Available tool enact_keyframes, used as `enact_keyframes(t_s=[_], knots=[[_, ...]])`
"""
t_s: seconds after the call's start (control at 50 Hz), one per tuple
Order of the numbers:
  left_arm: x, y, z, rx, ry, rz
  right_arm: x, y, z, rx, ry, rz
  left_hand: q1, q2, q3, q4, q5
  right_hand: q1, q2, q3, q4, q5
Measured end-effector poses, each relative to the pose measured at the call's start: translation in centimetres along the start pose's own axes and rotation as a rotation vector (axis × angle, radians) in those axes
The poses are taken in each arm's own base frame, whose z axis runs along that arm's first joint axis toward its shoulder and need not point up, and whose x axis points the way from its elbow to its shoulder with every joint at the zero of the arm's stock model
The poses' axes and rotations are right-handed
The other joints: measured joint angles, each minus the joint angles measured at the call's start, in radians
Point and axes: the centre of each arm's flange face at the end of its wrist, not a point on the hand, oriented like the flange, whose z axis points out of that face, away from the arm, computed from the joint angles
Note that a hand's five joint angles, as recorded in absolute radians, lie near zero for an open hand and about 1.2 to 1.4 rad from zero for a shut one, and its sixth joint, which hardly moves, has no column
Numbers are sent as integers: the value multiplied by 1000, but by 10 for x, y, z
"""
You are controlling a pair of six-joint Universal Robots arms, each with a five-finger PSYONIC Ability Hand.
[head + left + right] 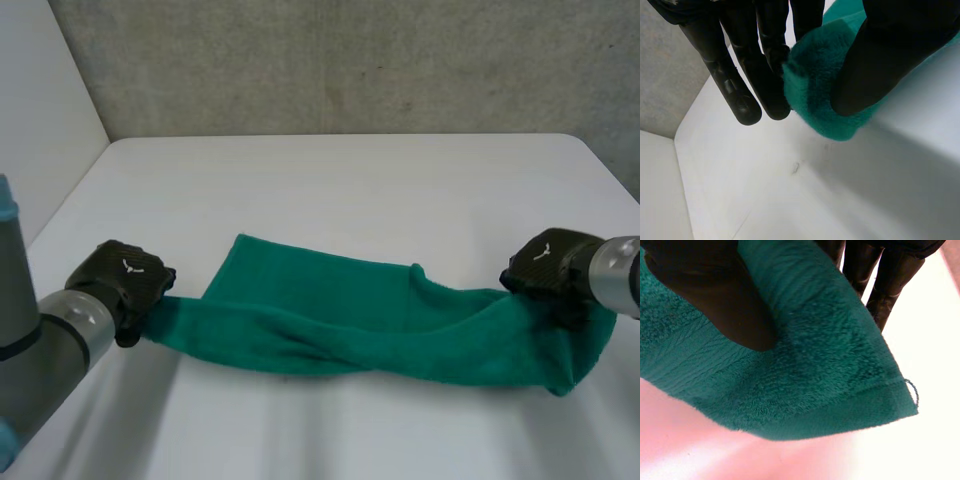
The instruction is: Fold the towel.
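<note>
Head view: fingers of left robot hand (122, 280) are covered by its own back. The towel (340, 320) end pinched there is tucked under it, so which corner it is can't be told. Fingers of right robot hand (545, 265) are hidden under its back & the cloth end gripped there. L arm (40, 340) & R arm (622, 275) are cut off at the edges, as is the counter (350, 190) nearest the camera.

L wrist view: left thumb (890, 55) is cropped at its base, and much of the towel is hidden behind it.

R wrist view: right fingers (885, 285) are half covered by cloth. The towel is cropped beside the right thumb (710, 295).
</note>
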Motion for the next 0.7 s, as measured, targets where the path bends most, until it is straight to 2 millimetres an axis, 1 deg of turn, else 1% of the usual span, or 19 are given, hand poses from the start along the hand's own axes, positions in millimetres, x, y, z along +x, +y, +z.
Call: enact_keyframes(t_s=[0.02, 0.04, 0.06, 0.08, 0.16, 0.22, 0.28, 0.3, 0.32, 0.34, 0.36, 0.38, 0.42, 0.46, 0.52, 0.56, 0.58, 0.64, 0.7], knots=[[1, 3, 10, 4, -6, -4, -1, 2, 5, -6, -8, 0, 0, 0, 0, 0, 0, 0, 0, 0, 0, 0], [1, 3, 10, 4, -6, -4, -1, 2, 5, -6, -8, 0, 0, 0, 0, 0, 0, 0, 0, 0, 0, 0], [2, 5, 27, 24, -25, -10, -4, 6, 24, -20, -24, 3, 0, 1, 2, 0, 0, 0, 0, 0, 0, 0], [2, 5, 27, 24, -25, -10, -4, 6, 24, -20, -24, 3, 0, 1, 2, 0, 0, 0, 0, 0, 0, 0], [-4, -4, 56, 98, -89, -20, 6, 3, 46, 0, 36, 13, 0, 1, 2, 0, 0, 0, 0, 0, 0, 0], [-22, -32, 76, 216, -183, -36, 31, -13, 53, 78, 170, 37, 0, 2, 4, 1, 0, 0, 0, 0, 0, 0], [-56, -78, 84, 393, -321, -67, 70, -48, 44, 254, 381, 88, 0, 2, 4, 1, 0, 0, 0, 0, 0, 0], [-56, -78, 84, 393, -321, -67, 70, -48, 44, 254, 381, 88, 0, 2, 4, 1, 0, 0, 0, 0, 0, 0], [-74, -102, 82, 490, -395, -87, 79, -58, 40, 306, 432, 101, 0, 2, 4, 1, 0, 0, 0, 0, 0, 0], [-74, -102, 82, 490, -395, -87, 79, -58, 40, 306, 432, 101, 0, 2, 4, 1, 0, 0, 0, 0, 0, 0], [-101, -134, 73, 637, -505, -120, 104, -85, 21, 460, 569, 137, 0, 2, 4, 1, 0, 14, 0, 0, 0, 1], [-101, -134, 73, 637, -505, -120, 104, -85, 21, 460, 569, 137, 0, 2, 4, 1, 0, 14, 0, 0, 0, 1], [-124, -160, 58, 781, -608, -156, 127, -110, -6, 628, 708, 161, 0, 3, 4, 1, 0, 14, 0, 0, 0, 2], [-130, -167, 52, 827, -638, -169, 131, -113, -11, 653, 730, 163, 0, 3, 4, 1, 0, 14, 0, 0, 0, 2], [-133, -169, 48, 859, -658, -181, 133, -116, -20, 691, 757, 161, 0, 3, 4, 1, 0, 14, 0, 0, 0, 5], [-127, -162, 52, 844, -645, -183, 130, -113, -18, 680, 741, 159, 0, 3, 4, 1, 0, 14, 0, 0, 0, 5], [-120, -153, 57, 815, -622, -182, 122, -108, -8, 652, 702, 153, 0, 3, 4, 1, 0, 14, 0, 0, 0, 6], [-114, -146, 61, 793, -604, -182, 117, -105, -3, 636, 681, 149, 0, 3, 4, 1, 0, 14, 0, 0, 0, 6], [-83, -106, 83, 667, -498, -200, 92, -87, 31, 547, 560, 129, 0, 3, 4, 1, 0, 14, 0, 0, 0, 6]])
